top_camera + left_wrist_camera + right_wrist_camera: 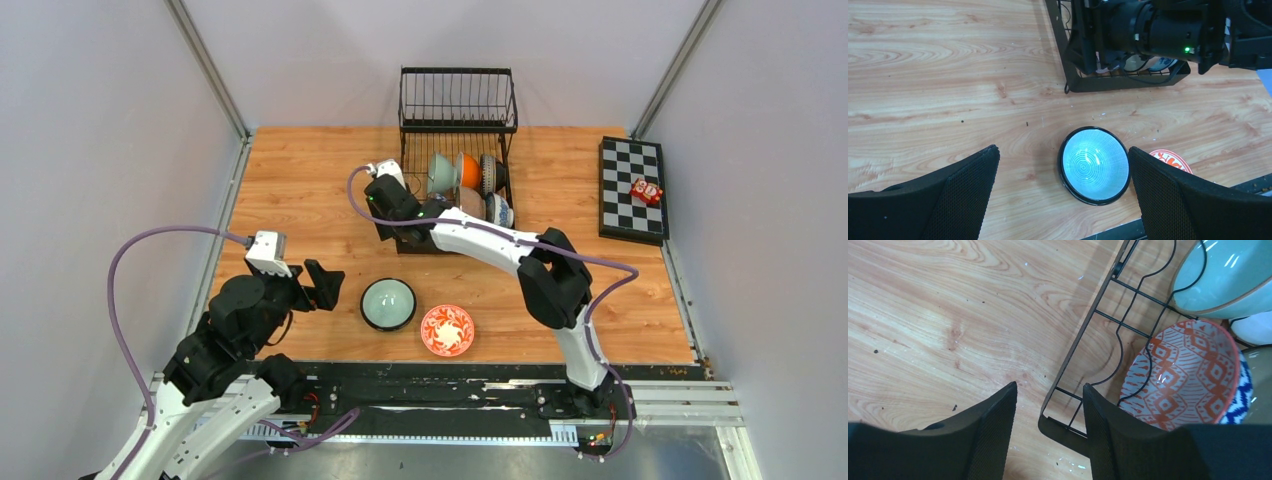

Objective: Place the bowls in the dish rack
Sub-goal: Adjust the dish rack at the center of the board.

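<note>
Top external: dish rack [459,127] stood at the table [300,190] far edge, with several bowls [462,172] on edge in its base. Pale green bowl [388,304] and red-patterned bowl [447,330] sat just beside each other near the front edge, bare wood to their left. Left gripper [1063,152] fingers were spread wide by the green bowl. Right gripper [1048,435] fingers were partly spread, straddling the rack's near-left corner rim.

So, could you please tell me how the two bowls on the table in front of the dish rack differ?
The pale bowl is plain blue-green inside with a dark rim; the red bowl carries a white swirl pattern. The pale bowl sits farther left; the red bowl lies nearer the front edge of the table. Both stand upright, close together, outside the dish rack.
</note>
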Action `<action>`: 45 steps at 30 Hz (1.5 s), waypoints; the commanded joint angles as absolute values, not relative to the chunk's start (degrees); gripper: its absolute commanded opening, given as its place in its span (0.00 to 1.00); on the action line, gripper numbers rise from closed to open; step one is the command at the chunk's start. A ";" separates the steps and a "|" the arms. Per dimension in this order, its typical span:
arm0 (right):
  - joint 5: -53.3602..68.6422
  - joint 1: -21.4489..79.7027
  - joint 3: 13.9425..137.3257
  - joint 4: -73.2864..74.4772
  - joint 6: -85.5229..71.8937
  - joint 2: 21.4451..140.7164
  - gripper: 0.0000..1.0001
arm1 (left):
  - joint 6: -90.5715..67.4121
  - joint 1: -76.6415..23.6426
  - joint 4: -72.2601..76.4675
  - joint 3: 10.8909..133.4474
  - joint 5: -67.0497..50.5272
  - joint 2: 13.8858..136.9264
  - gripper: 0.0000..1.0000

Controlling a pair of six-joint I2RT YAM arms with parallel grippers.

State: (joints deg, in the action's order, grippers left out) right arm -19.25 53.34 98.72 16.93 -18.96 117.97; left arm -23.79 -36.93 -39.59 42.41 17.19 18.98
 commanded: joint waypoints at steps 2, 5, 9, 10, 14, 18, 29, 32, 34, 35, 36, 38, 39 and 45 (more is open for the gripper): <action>-17.79 53.18 101.64 19.33 -20.27 121.12 0.52 | -22.95 -36.93 -39.88 42.01 16.85 18.96 1.00; -18.08 53.04 101.59 19.37 -20.19 122.08 0.49 | -23.03 -36.93 -39.96 42.01 16.87 19.07 1.00; -18.13 52.85 101.30 19.40 -20.31 123.13 0.46 | -23.11 -36.92 -40.04 42.02 16.96 19.24 1.00; -18.06 52.83 101.29 19.42 -20.30 123.34 0.45 | -23.12 -36.91 -40.06 42.01 17.04 19.27 1.00; -17.61 52.82 101.41 19.42 -20.03 124.20 0.39 | -23.20 -36.94 -40.19 42.09 17.35 19.64 1.00; -17.48 52.82 101.06 19.41 -19.27 124.22 0.26 | -23.40 -36.94 -40.52 42.23 17.78 20.11 1.00; -13.94 52.82 92.54 16.81 -14.67 117.30 0.03 | -25.35 -36.92 -39.26 41.42 18.76 22.41 1.00; -12.68 52.86 87.17 15.28 -11.97 113.80 0.03 | -26.31 -36.91 -38.76 41.05 19.36 23.55 1.00; -11.87 52.89 84.05 14.86 -10.25 111.33 0.03 | -26.70 -36.96 -38.54 41.27 20.45 24.66 1.00; -11.53 52.85 82.42 14.79 -9.47 110.01 0.03 | -26.98 -36.92 -38.50 41.49 21.04 25.33 1.00; -11.27 52.86 80.80 14.77 -8.58 108.82 0.03 | -27.08 -36.93 -38.24 41.64 21.51 25.94 1.00; -10.09 52.91 77.54 14.72 -6.94 105.92 0.03 | -27.42 -36.91 -37.49 41.95 22.49 27.84 1.00; -9.43 52.89 75.81 14.72 -6.15 104.35 0.03 | -27.69 -36.91 -37.02 42.12 23.03 28.76 1.00; -8.41 52.91 64.76 14.92 -0.53 93.68 0.03 | -28.90 -36.85 -32.83 42.97 25.40 37.01 1.00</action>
